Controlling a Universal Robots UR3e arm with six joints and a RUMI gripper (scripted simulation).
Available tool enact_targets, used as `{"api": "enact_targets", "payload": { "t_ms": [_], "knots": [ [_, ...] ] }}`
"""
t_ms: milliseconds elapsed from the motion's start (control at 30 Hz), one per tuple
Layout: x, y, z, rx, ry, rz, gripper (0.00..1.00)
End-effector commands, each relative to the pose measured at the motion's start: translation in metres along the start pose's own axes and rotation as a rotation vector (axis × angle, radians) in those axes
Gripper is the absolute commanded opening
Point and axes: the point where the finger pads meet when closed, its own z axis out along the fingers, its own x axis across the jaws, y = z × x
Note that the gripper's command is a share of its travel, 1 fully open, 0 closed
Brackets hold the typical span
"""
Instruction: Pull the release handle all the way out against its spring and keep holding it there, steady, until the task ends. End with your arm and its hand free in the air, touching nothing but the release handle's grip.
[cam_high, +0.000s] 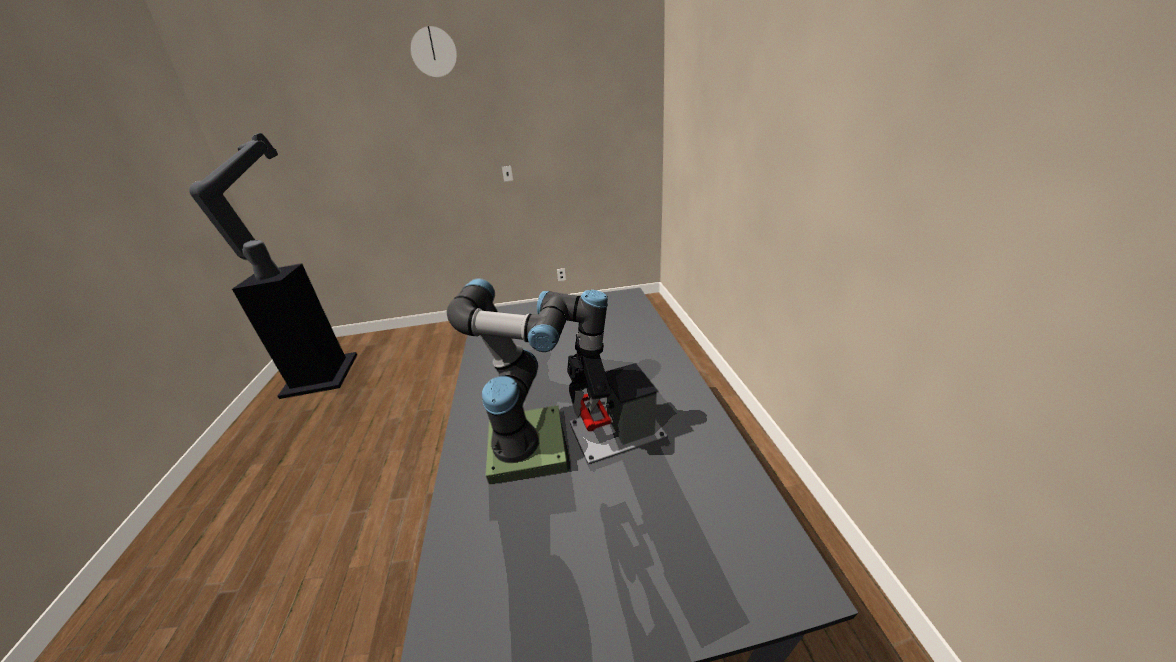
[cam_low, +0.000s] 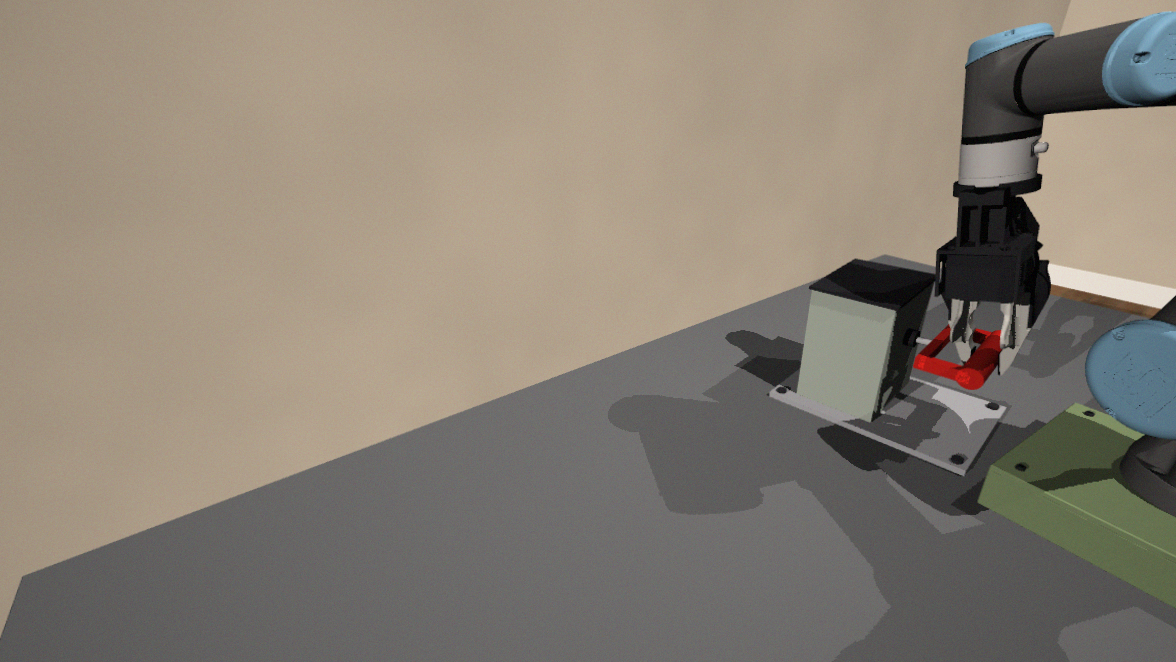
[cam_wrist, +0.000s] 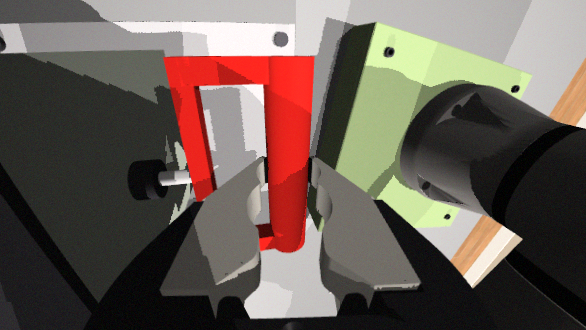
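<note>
The red release handle (cam_wrist: 240, 140) is a D-shaped loop on a thin metal rod (cam_wrist: 172, 178) that enters the dark housing box (cam_low: 859, 345). My gripper (cam_wrist: 287, 159) comes down from above and is shut on the handle's round grip bar (cam_wrist: 287, 150), one finger on each side. The handle also shows in the exterior view (cam_low: 958, 361) and in the top view (cam_high: 594, 415), between the fingers (cam_low: 979, 341) and just off the box's face. A short length of rod shows between handle and box. The box stands on a light metal baseplate (cam_low: 892, 415).
My arm's green base plate (cam_low: 1086, 485) sits close beside the baseplate, and shows large at the right in the wrist view (cam_wrist: 400, 125). The grey table (cam_high: 608, 509) runs along the right wall. A black pedestal with a dark arm (cam_high: 288, 328) stands on the floor at the left.
</note>
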Motion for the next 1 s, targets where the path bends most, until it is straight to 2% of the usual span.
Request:
{"api": "enact_targets", "payload": {
  "t_ms": [0, 667, 967],
  "knots": [
    [0.000, 0.000, -0.001, 0.001, -0.002, 0.000, 0.00],
    [0.008, 0.000, 0.001, 0.001, -0.002, 0.000, 0.00],
    [0.027, 0.000, 0.004, 0.001, -0.002, 0.000, 0.00]
  ]
}}
